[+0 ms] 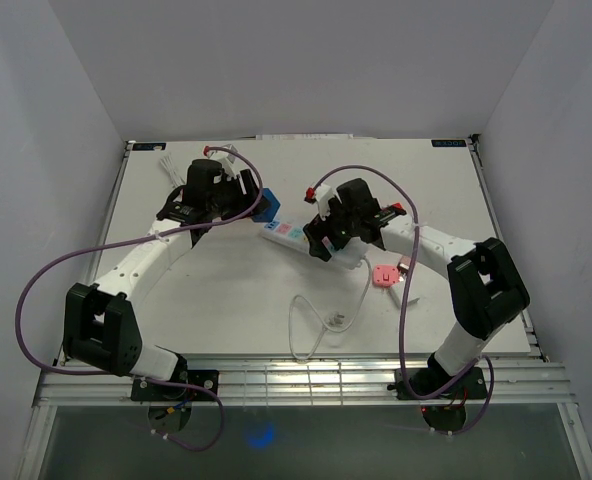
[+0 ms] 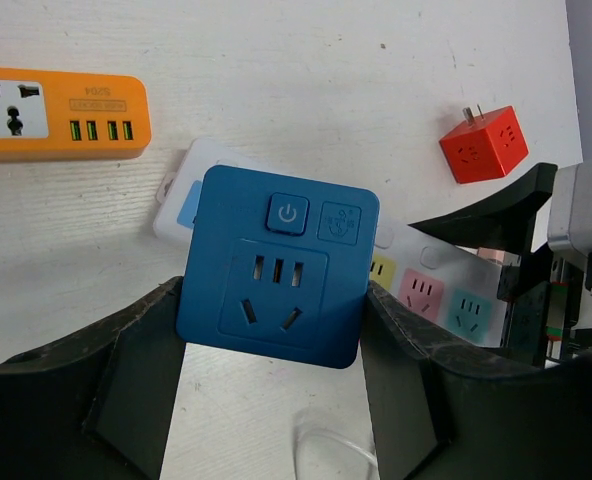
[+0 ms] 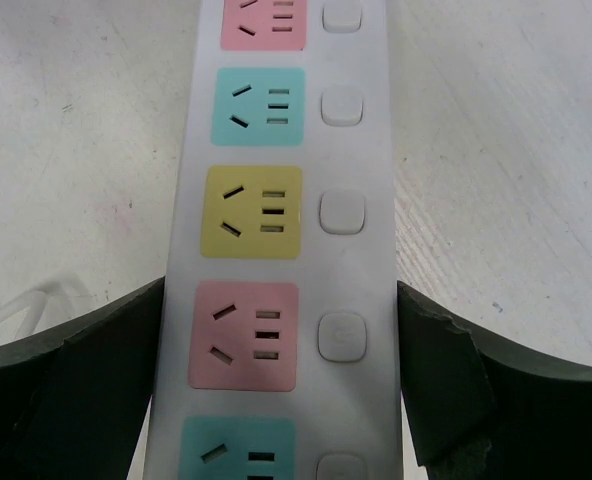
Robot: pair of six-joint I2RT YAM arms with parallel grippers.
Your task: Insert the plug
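Observation:
My left gripper [image 2: 274, 300] is shut on a blue cube plug adapter [image 2: 276, 250], its socket face and power button toward the camera. In the top view the left gripper [image 1: 251, 200] holds the blue cube [image 1: 267, 206] over the far left end of the white power strip [image 1: 288, 233]. The strip [image 2: 431, 290] has pink, teal and yellow sockets. My right gripper [image 3: 281, 330] is shut on the strip [image 3: 361, 150], its fingers [image 3: 441, 380] against both long sides beside a pink socket [image 3: 244, 335]. The right gripper also shows in the top view [image 1: 328, 240].
An orange power strip [image 2: 56, 112] and a red cube adapter [image 2: 483, 143] lie on the white table beyond the blue cube. A pink adapter [image 1: 384, 275] lies right of the strip. A clear cable [image 1: 311, 325] loops toward the near table edge.

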